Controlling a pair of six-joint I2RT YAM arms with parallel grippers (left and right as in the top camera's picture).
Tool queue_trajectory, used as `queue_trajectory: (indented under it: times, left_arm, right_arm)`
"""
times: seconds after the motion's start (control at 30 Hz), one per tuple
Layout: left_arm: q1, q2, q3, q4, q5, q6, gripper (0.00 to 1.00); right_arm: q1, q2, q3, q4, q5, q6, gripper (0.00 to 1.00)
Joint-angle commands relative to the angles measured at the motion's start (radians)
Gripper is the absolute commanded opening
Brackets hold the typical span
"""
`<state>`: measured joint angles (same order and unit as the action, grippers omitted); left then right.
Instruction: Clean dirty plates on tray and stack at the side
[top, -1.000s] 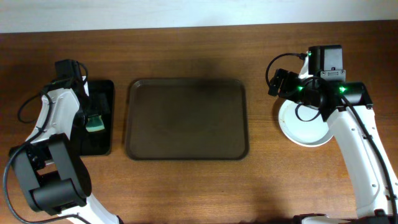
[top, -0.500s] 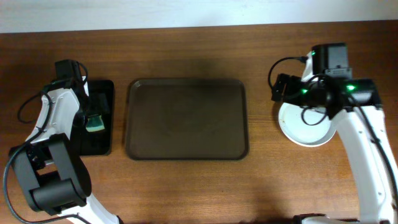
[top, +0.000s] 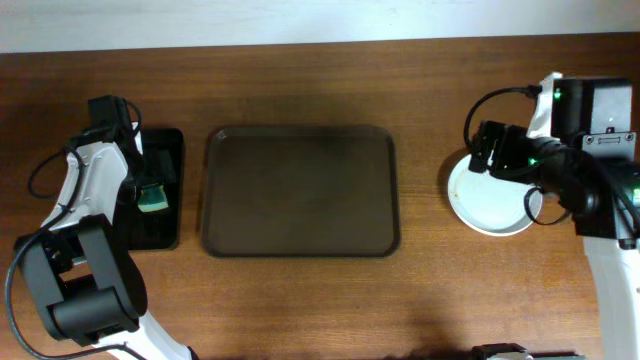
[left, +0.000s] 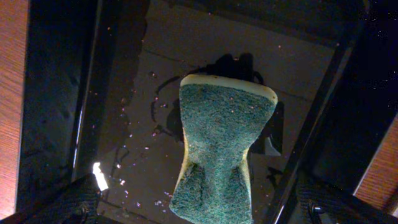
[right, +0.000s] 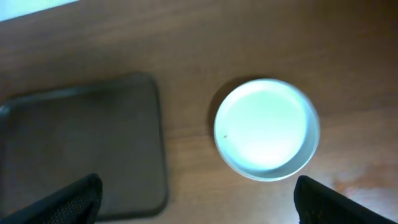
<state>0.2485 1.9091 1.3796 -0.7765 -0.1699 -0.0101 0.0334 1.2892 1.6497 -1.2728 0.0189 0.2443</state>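
The left gripper (left: 196, 202) hung with fingers apart over a green scouring sponge (left: 221, 143) lying in a small black rectangular tray (top: 165, 225). Beside it sat the dark brown rectangular tray (top: 300, 190). Right of that, on the wooden table (top: 300, 300), rested a white round shallow plate (right: 267, 127), under the right gripper (right: 199, 199), whose fingers were spread wide.

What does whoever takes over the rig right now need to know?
Left gripper: open, over the sponge lying in the black tray.
Right gripper: open, empty, above the plates.
Tray: no plates on it.
Plates: right of the tray; only a white top one shows, count hidden.
Done: cleaning and stacking, by the look of it.
Left: likely just verify the stack count and park the arms.
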Motion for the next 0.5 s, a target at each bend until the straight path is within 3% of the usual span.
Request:
queue_trajectory:
  times: [0.0, 0.17, 0.47]
  left_arm:
    - [0.006, -0.006, -0.006, 0.002, -0.011, 0.007, 0.99]
    - [0.006, -0.006, -0.006, 0.002, -0.011, 0.007, 0.99]
    - [0.006, -0.006, -0.006, 0.002, -0.011, 0.007, 0.99]
  right_arm:
    - [0.005, -0.047, 0.003, 0.012, 0.061, -0.162, 0.98]
    - [0.005, -0.151, -0.116, 0.114, 0.058, -0.233, 0.98]
    - [0.006, -0.634, -0.821, 0.63, -0.049, -0.345, 0.98]
